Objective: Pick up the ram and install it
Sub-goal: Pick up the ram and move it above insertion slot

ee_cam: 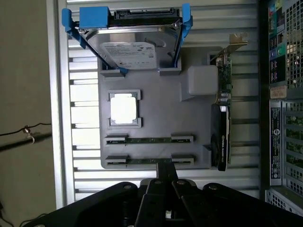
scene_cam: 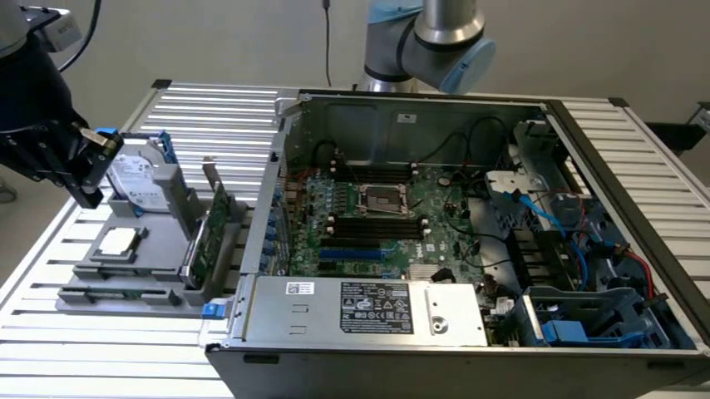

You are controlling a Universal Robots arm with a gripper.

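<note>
Two ram sticks stand on edge in slotted holders on a grey fixture tray: one ram stick sits further in, the other ram stick lies by the tray's edge. In the exterior view a ram stick shows along the tray's front edge. My gripper is shut with nothing in it, its tips over the edge-side stick. In the exterior view the gripper hangs above the tray's far left part, beside the hard drive.
The tray also holds a silver hard drive with blue rails, a square processor and a green expansion card with a bracket. The open computer case stands to the exterior view's right, its motherboard showing black slots.
</note>
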